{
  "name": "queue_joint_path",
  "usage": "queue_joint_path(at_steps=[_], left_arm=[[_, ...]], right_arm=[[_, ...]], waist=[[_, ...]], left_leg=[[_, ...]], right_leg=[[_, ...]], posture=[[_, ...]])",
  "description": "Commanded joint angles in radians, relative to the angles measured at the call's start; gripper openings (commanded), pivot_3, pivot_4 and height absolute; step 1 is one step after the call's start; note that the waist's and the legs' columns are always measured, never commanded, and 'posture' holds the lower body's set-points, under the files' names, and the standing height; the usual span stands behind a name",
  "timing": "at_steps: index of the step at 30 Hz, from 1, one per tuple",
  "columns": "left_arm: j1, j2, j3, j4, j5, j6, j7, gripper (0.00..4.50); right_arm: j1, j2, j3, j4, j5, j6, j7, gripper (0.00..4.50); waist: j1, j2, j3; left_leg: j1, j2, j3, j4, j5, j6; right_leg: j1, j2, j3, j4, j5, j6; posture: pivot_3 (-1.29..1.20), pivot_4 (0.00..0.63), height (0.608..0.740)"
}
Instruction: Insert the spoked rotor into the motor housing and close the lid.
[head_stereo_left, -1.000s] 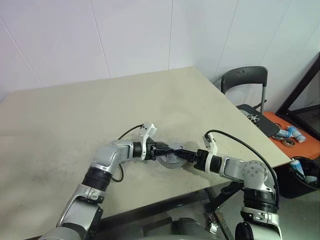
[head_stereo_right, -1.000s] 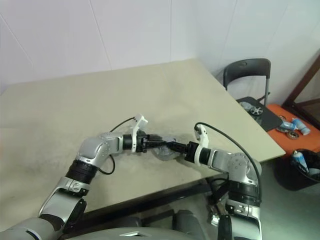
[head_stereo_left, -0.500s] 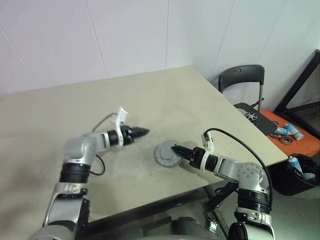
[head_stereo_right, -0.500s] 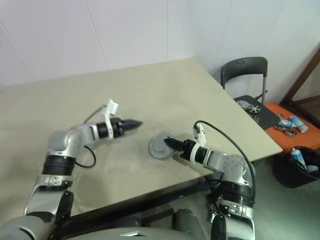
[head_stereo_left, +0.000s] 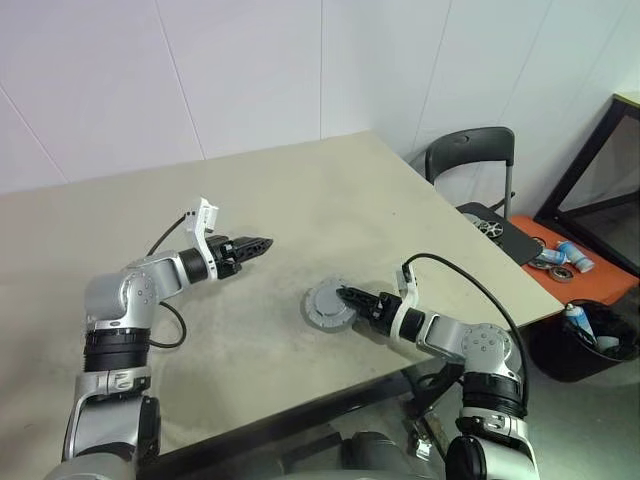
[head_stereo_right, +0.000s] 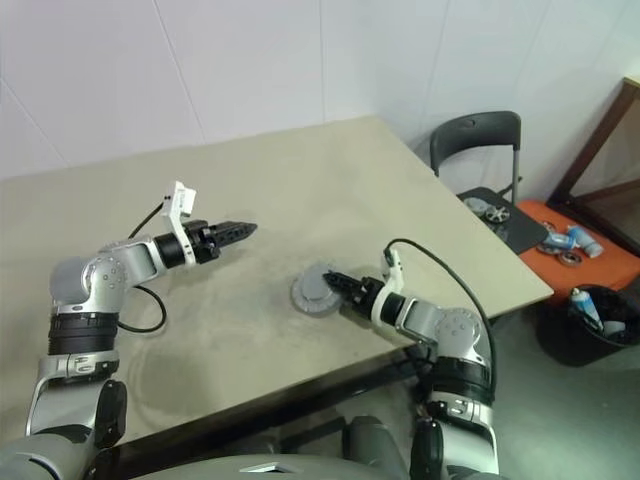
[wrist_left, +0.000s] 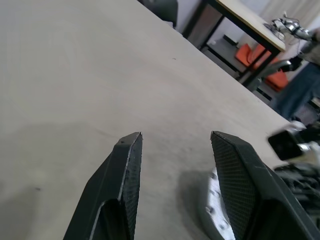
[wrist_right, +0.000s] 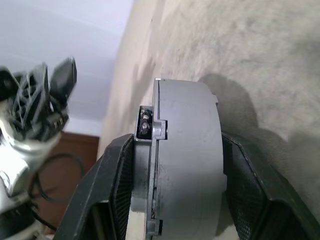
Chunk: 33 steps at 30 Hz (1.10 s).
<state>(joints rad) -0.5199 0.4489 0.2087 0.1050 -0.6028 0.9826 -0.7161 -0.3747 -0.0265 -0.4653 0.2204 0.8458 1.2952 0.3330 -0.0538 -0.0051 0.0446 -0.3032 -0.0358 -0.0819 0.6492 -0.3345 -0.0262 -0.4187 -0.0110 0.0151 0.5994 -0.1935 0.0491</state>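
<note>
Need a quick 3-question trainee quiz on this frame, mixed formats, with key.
1. True or false: the left gripper is holding the lid.
2. Multiple choice: the right gripper's fingers sit A) on either side of the closed motor housing, B) above the chair, C) flat on bare table.
3. Fill in: the left gripper's fingers are ____ with nothing between them.

Key
1. False; it hangs empty over the table, apart from the housing.
2. A; the right wrist view shows a finger on each side of the grey housing with its lid on.
3. open
</note>
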Motion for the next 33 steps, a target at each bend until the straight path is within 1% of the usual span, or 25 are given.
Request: queue_joint_path(at_steps=[1,4,8,10,12,14,17,18,20,21,23,26,28,33], left_arm=[[0.006,0.004,0.009,-0.057,-0.028,0.019,0.016,2.32],[0.015,0.006,0.011,-0.067,-0.038,0.025,0.024,2.32],[0.029,0.007,0.016,-0.081,-0.051,0.027,0.023,2.32],[0.038,0.005,0.042,-0.098,-0.076,0.039,0.026,2.32],[0.045,0.004,0.107,-0.108,-0.128,0.067,0.045,2.32],[0.043,0.003,0.177,-0.100,-0.157,0.060,0.087,2.32],[-0.031,-0.002,0.359,-0.032,-0.232,0.036,0.219,2.32],[-0.046,0.000,0.400,-0.037,-0.260,0.045,0.256,2.32],[-0.032,-0.003,0.459,-0.088,-0.317,0.073,0.310,2.68],[-0.003,-0.008,0.470,-0.128,-0.339,0.083,0.319,2.86],[0.054,-0.030,0.488,-0.193,-0.386,0.100,0.355,3.52],[0.122,-0.085,0.518,-0.257,-0.537,0.175,0.444,4.48],[0.170,-0.117,0.501,-0.307,-0.604,0.187,0.473,4.48],[0.254,-0.192,0.471,-0.343,-0.673,0.134,0.559,4.48]], right_arm=[[-0.071,0.041,-0.115,0.051,0.107,0.027,-0.073,2.19],[-0.100,0.071,-0.160,0.063,0.172,0.053,-0.099,2.19],[-0.121,0.108,-0.172,0.035,0.230,0.061,-0.124,2.19],[-0.133,0.123,-0.167,0.025,0.250,0.058,-0.137,2.19],[-0.160,0.138,-0.159,0.024,0.263,0.041,-0.153,2.19],[-0.190,0.145,-0.156,0.035,0.270,0.019,-0.168,2.19],[-0.243,0.144,-0.152,0.070,0.264,-0.018,-0.178,2.19],[-0.259,0.142,-0.150,0.083,0.262,-0.029,-0.176,2.19],[-0.295,0.139,-0.139,0.112,0.259,-0.040,-0.167,2.19],[-0.313,0.138,-0.132,0.125,0.260,-0.044,-0.162,2.19],[-0.350,0.140,-0.125,0.150,0.267,-0.050,-0.158,2.19],[-0.409,0.142,-0.116,0.193,0.269,-0.064,-0.146,2.19],[-0.433,0.139,-0.108,0.219,0.264,-0.073,-0.137,2.19],[-0.475,0.123,-0.092,0.262,0.263,-0.078,-0.119,2.19]], waist=[[-0.001,0.001,0.001],[-0.001,0.001,0.001],[-0.002,0.002,0.001],[0.000,0.001,0.001],[0.003,0.001,0.001],[0.007,0.002,0.001],[0.011,0.001,0.001],[0.011,0.001,0.001],[0.010,0.001,0.001],[0.009,0.001,0.001],[0.009,0.001,0.001],[0.009,0.001,0.001],[0.009,0.001,0.001],[0.012,0.000,0.000]], left_leg=[[0.000,0.000,0.000,0.000,0.000,0.000],[-0.002,0.000,0.000,0.000,0.000,0.000],[-0.005,0.000,0.001,-0.001,0.000,0.000],[-0.011,0.000,0.000,-0.001,0.000,0.000],[-0.019,-0.001,0.001,0.001,0.000,0.000],[-0.020,-0.002,0.001,0.000,0.000,0.000],[-0.020,-0.002,0.001,0.000,0.000,0.000],[-0.020,-0.002,0.001,0.000,0.000,0.000],[-0.019,-0.002,0.001,0.001,0.000,0.000],[-0.019,-0.002,0.001,0.000,0.000,0.000],[-0.019,-0.003,0.002,-0.001,0.000,-0.001],[-0.020,-0.004,0.002,-0.001,-0.001,-0.002],[-0.020,-0.004,0.002,0.000,-0.001,-0.002],[-0.019,-0.004,0.002,0.000,-0.001,-0.002]], right_leg=[[0.000,0.000,0.000,0.000,0.000,0.000],[-0.002,0.000,0.000,0.000,0.000,0.000],[-0.011,0.000,0.001,0.000,0.001,-0.001],[-0.017,-0.001,0.002,0.000,0.003,-0.004],[-0.026,-0.005,0.002,0.001,0.004,-0.004],[-0.027,-0.006,0.003,0.001,0.004,-0.004],[-0.027,-0.007,0.003,0.000,0.005,-0.003],[-0.027,-0.007,0.003,0.000,0.005,-0.003],[-0.026,-0.006,0.003,0.000,0.005,-0.003],[-0.026,-0.006,0.003,0.000,0.005,-0.003],[-0.026,-0.008,0.003,-0.001,0.005,-0.003],[-0.027,-0.009,0.004,-0.001,0.006,-0.002],[-0.027,-0.009,0.004,-0.001,0.006,-0.002],[-0.026,-0.009,0.004,0.000,0.006,-0.002]], posture=[[0.00,0.000,0.740],[0.00,0.000,0.740],[0.00,0.000,0.740],[0.00,0.000,0.740],[0.00,0.000,0.740],[0.00,0.000,0.740],[0.00,0.000,0.740],[0.00,0.000,0.740],[0.00,0.000,0.740],[0.00,0.000,0.740],[0.00,0.000,0.740],[0.00,0.000,0.740],[0.00,0.000,0.740],[0.00,0.000,0.740]])
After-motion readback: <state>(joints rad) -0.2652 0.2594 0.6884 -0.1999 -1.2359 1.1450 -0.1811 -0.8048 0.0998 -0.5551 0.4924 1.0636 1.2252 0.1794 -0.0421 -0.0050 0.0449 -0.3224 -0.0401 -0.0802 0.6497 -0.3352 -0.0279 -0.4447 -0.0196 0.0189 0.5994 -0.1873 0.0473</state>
